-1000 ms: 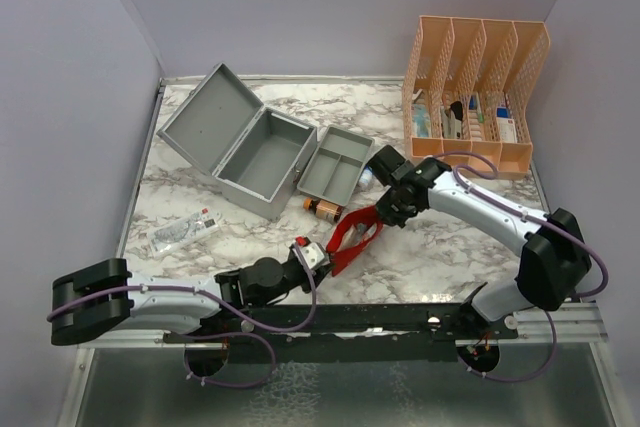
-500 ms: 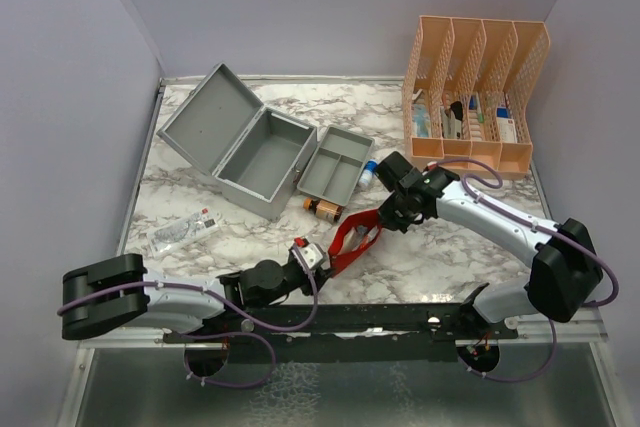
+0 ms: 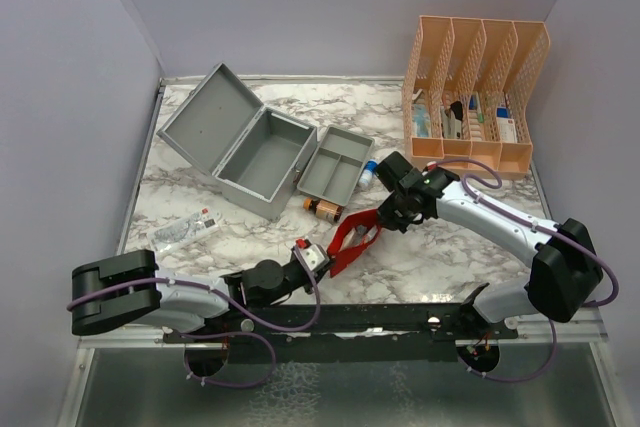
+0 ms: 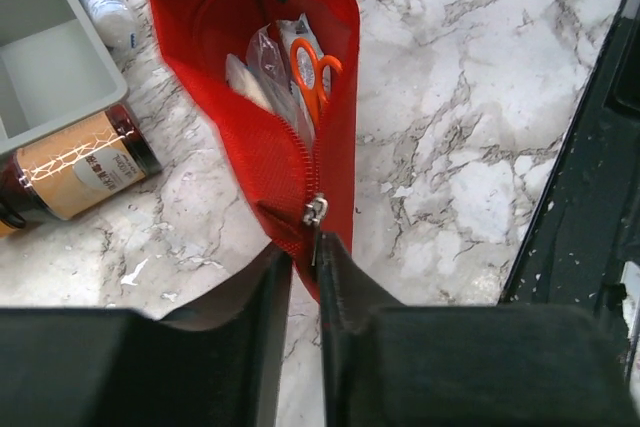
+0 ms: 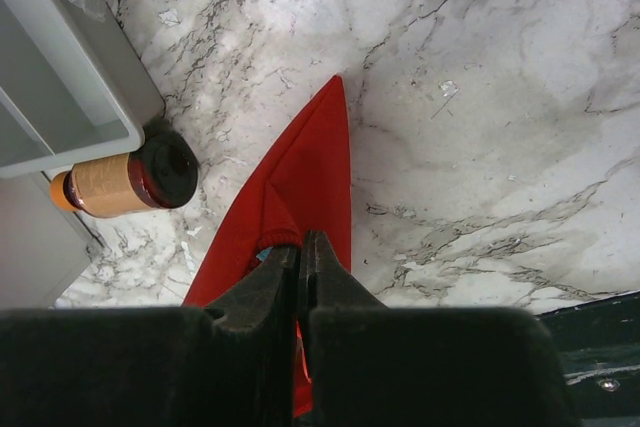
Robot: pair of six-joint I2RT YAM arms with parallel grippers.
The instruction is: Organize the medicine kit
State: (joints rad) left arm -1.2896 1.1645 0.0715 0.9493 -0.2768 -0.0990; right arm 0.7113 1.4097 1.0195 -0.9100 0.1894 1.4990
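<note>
Leaves the medicine kit (image 3: pixel 250 152) open, empty, near the counter's (image 3: pixel 450 247) far left corner. Pinches the unzipped red pouch (image 3: pixel 350 239) by both ends, with left claw (image 4: pixel 305 267) and right claw (image 5: pixel 300 257). No packing yet.

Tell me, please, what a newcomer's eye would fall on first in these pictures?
The red pouch, unzipped, is stretched between both grippers in the near middle: the right gripper is shut on one end, the left gripper sits at the zipper end. Behind, the grey case stands open at the left, a peach organizer at the right.
</note>
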